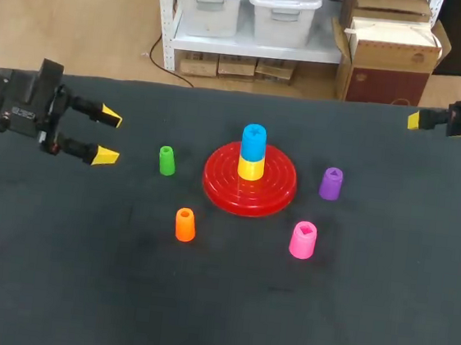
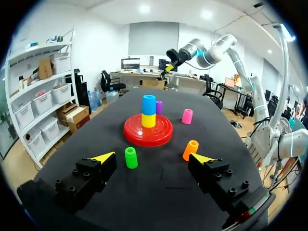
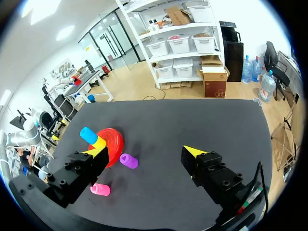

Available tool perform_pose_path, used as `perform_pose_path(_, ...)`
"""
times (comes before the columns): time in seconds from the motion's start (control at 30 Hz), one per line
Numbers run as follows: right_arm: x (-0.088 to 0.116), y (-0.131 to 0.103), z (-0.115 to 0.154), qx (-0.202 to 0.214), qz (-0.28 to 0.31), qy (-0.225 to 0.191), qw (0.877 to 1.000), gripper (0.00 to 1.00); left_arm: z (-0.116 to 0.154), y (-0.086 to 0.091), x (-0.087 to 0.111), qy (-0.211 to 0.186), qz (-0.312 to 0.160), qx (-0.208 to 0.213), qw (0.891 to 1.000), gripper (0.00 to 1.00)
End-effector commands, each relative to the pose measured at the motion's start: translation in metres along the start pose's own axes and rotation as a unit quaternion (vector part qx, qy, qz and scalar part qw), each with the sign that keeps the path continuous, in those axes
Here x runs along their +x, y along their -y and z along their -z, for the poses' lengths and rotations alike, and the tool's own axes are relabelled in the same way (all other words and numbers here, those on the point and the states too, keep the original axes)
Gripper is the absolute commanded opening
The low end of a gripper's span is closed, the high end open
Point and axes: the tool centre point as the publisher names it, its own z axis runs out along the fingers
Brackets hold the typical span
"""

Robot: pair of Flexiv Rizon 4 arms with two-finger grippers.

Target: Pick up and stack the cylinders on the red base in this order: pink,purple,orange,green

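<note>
Only yellow cylinder and blue cylinder were stacked on the red base, blue on top: pink cylinder (image 1: 303,239), purple cylinder (image 1: 331,183), orange cylinder (image 1: 185,224) and green cylinder (image 1: 167,160) stood on the desk (image 1: 363,318) around the red base (image 1: 221,184). Both the left gripper (image 1: 107,136) and right gripper (image 3: 144,150) were spread, empty.

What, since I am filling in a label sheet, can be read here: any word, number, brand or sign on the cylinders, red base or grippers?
No readable text on any of them.
pink cylinder, purple cylinder, orange cylinder, green cylinder: plain, no print.
blue cylinder, yellow cylinder, red base: raised rings on the base only, no letters.
left gripper, right gripper: no legible marking.
</note>
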Motion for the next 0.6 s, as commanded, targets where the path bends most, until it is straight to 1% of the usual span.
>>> perform_pose_path(0.03,0.0001,0.0000,-0.0001,0.000,0.000,0.000,1.000,1.00,0.0004,0.0002,-0.0007,-0.002,0.000,0.000,1.000,1.00)
perform_pose_path(0.57,0.0001,0.0000,-0.0001,0.000,0.000,0.000,1.000,1.00,0.0004,0.0002,-0.0007,-0.002,0.000,0.000,1.000,1.00)
perform_pose_path(0.6,-0.0011,-0.0053,-0.0068,-0.004,-0.003,-0.009,1.000,1.00,0.0004,0.0002,-0.0007,-0.002,0.000,0.000,1.000,1.00)
